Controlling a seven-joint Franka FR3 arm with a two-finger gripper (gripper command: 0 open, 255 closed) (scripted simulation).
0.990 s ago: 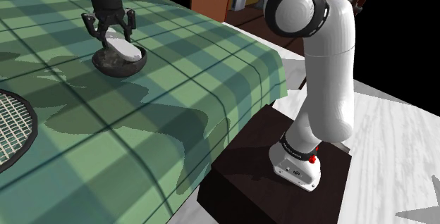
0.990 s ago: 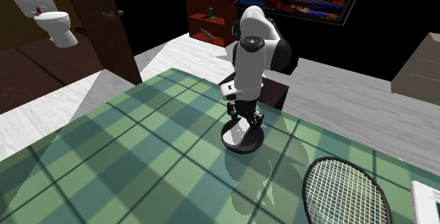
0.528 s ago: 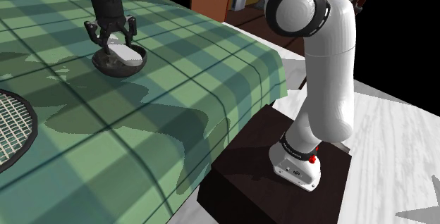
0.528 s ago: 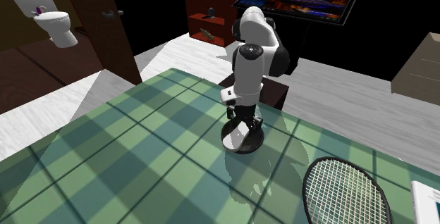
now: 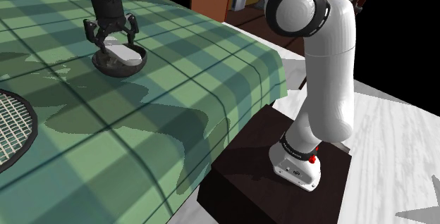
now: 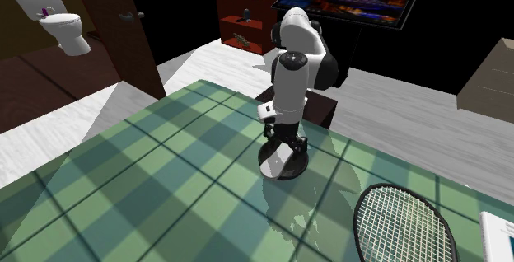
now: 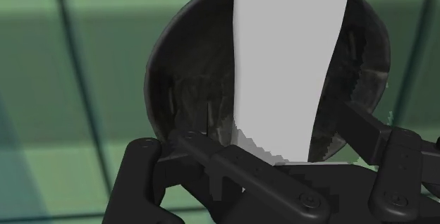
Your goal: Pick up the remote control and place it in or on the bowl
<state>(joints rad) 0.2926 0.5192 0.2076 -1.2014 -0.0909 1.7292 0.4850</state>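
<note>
Compared with half a second earlier, the pincer [image 5: 114, 44] stands at the same height over the bowl [image 5: 111, 67], but its fingers are spread wider. One second earlier it was higher, with the remote control [image 5: 124, 52] clasped between the fingers.

The pincer is now released. Its two black fingers stand apart on either side of the remote control. In the wrist view, the near end of the remote control [image 7: 289, 60] lies between the fingers [image 7: 367, 127], and a strip of the bowl's dark interior [image 7: 183, 82] shows between it and one finger. The pincer grasps nothing.

The remote control, drawn plain white-grey, lies inside the dark bowl, tilted, with one end on the rim. The bowl sits on the counter [image 5: 176, 82], which is covered with a green plaid cloth.

In the second exterior view, the pincer [image 6: 284, 143] points straight down over the bowl [image 6: 290, 172]. A racket [image 6: 404, 223] lies on the counter, well apart from the bowl. The white arm [image 5: 328, 67] rises from the dark stand [image 5: 247, 166] beside the counter.
</note>
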